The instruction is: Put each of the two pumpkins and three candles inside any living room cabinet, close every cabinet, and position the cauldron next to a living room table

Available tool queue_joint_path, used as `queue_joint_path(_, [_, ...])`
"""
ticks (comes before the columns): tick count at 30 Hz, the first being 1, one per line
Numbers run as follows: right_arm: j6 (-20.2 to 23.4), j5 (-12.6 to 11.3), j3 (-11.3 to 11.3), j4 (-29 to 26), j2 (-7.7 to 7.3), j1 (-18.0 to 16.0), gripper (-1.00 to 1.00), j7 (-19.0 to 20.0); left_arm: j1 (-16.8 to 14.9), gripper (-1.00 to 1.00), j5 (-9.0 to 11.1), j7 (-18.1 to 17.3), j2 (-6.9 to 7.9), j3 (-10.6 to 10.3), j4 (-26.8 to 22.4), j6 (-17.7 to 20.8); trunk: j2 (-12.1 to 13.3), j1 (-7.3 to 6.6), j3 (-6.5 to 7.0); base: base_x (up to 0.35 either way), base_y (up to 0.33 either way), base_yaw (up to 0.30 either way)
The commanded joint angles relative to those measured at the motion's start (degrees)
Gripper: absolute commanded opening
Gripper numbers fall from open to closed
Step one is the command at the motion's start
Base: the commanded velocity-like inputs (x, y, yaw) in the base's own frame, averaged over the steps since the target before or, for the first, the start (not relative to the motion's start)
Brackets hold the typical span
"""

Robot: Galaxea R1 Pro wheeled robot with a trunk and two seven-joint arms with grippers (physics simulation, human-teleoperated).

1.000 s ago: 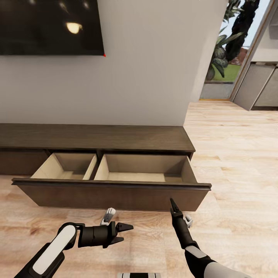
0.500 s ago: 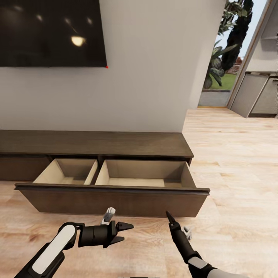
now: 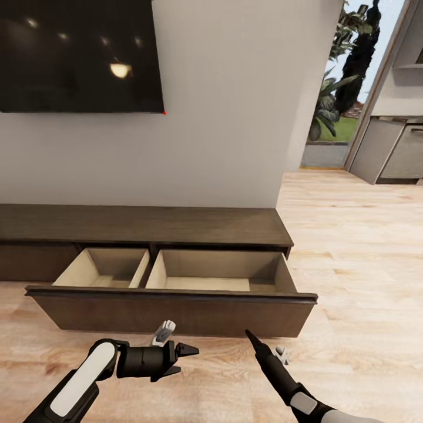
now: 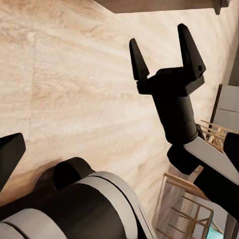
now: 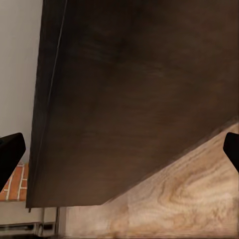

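The cabinet is a long, low dark-brown unit against the wall. Its wide drawer is pulled out, and both pale compartments are bare inside. My right gripper points at the drawer front near its lower edge. From the left wrist camera that right gripper is open and holds nothing. The right wrist camera looks at the dark drawer front between spread fingertips. My left gripper hovers open and empty over the floor in front of the drawer. The pumpkins, candles, cauldron and table are out of view.
A black TV hangs on the wall above the cabinet. Light wooden floor stretches to the right toward a doorway with plants and grey kitchen cupboards. A wooden frame stands beyond the right arm.
The whole view has shifted, so the camera has moved. My right gripper's tip, which overlapped the drawer front, now sits near its lower edge. The drawer stays open and the left gripper holds still.
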Motion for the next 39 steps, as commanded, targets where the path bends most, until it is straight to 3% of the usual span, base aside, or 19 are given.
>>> queue_joint_path(1, [-0.59,0.32,0.47,0.28,-0.12,-0.10,1.00,0.24,-0.04,1.00,0.58,0.62,0.03,-0.10,-0.05,0.03,0.39,-0.24,0.13,0.000,0.000,0.000])
queue_joint_path(5, [-0.91,1.43,0.47,0.28,-0.46,-0.03,1.00,-0.01,-0.04,1.00,0.59,0.83,-0.07,-0.44,-0.05,0.03,2.00,-1.11,0.85,0.000,0.000,0.000])
queue_joint_path(23, [-0.92,2.35,0.52,0.18,-0.45,-0.01,1.00,-0.51,-0.04,1.00,0.54,0.88,-0.08,-0.26,-0.05,0.03,9.22,-5.07,4.08,0.000,0.000,0.000])
queue_joint_path(30, [-0.89,5.51,0.48,0.14,-0.31,-0.01,1.00,-0.51,-0.04,1.00,0.51,0.88,0.13,0.05,-0.05,0.01,12.02,-6.61,5.35,0.000,0.000,-0.002])
queue_joint_path(39, [-0.84,6.04,0.47,0.14,-0.09,-0.01,1.00,-0.72,-0.04,1.00,0.51,0.88,0.00,0.20,1.90,-0.03,15.63,-8.58,6.99,0.000,0.000,-0.007])
